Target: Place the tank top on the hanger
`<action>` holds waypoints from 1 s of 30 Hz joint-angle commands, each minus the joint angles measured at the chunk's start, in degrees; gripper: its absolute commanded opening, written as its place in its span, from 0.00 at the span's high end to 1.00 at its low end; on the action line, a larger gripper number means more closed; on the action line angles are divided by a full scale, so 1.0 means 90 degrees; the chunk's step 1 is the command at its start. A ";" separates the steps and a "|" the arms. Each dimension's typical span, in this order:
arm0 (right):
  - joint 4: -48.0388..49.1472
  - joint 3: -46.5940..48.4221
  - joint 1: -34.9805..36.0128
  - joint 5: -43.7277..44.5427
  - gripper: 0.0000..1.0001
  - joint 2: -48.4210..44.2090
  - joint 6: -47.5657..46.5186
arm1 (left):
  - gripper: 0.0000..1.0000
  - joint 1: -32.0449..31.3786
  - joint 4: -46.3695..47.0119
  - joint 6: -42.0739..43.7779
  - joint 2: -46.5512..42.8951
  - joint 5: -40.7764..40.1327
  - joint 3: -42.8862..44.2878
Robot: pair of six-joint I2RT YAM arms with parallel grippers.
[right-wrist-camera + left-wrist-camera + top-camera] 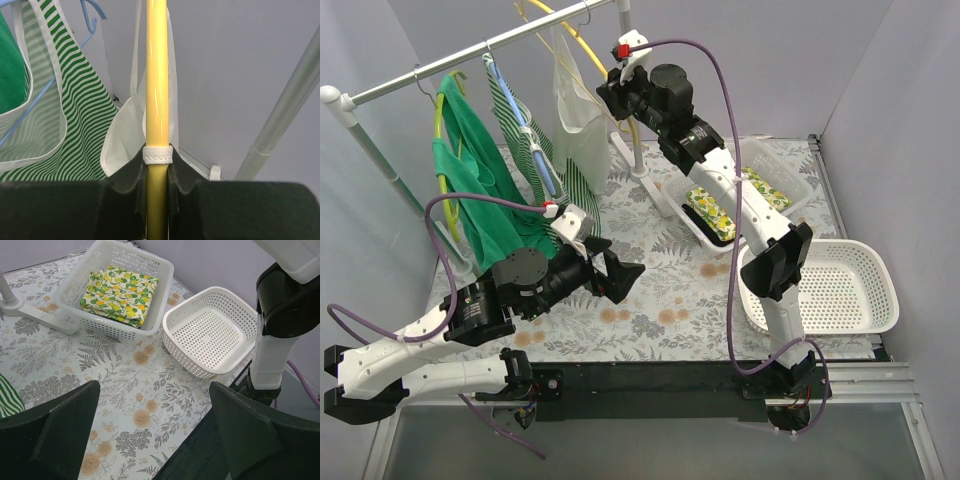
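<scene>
White, slightly sheer tank top (578,112): hangs below the rail (470,62) at the far side of the table (125,390), between the striped garment and the right arm; a white band is wrapped around the yellow hanger (157,75), sitting right at the fingertips in the right wrist view

Hanger: thin yellow bar, upright through that view, body of the top draped beside and behind it

Right gripper (156,172): raised to the rail, jaws narrow, clamped on the hanger bar at the white band

Left gripper (620,278): high over the table, jaws wide, holding nothing, well apart from the top

On the rail besides: green-and-white striped garment (525,130) on a blue hanger (50,85); solid green garment (470,175) at the left

On the table: white basket (100,325) holding a folded lemon-print cloth (120,295); second white basket (210,335) just beside it, near the right arm's base
</scene>
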 commanded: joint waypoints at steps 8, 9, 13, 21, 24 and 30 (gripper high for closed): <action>0.1549 0.0465 0.0137 0.0059 0.99 0.0308 0.0095 | 0.08 -0.0025 0.0070 0.0288 -0.0096 -0.0240 -0.0009; 0.1617 0.0475 0.0147 0.0069 0.99 0.0328 0.0095 | 0.08 -0.0025 0.0079 0.0288 -0.0096 -0.0240 -0.0019; 0.1754 0.0485 0.0167 0.0069 0.99 0.0397 0.0105 | 0.08 -0.0025 0.0070 0.0308 -0.0126 -0.0270 -0.0029; 0.1920 0.0524 0.0225 0.0010 0.99 0.0621 0.0134 | 0.08 -0.0025 0.0070 0.0269 -0.0233 -0.0309 -0.0068; 0.1959 0.0514 0.0235 -0.0009 0.99 0.0680 0.0144 | 0.08 -0.0025 0.0069 0.0288 -0.0243 -0.0319 -0.0078; 0.1998 0.0524 0.0264 0.0000 0.99 0.0768 0.0134 | 0.08 -0.0025 0.0070 0.0308 -0.0272 -0.0348 -0.0097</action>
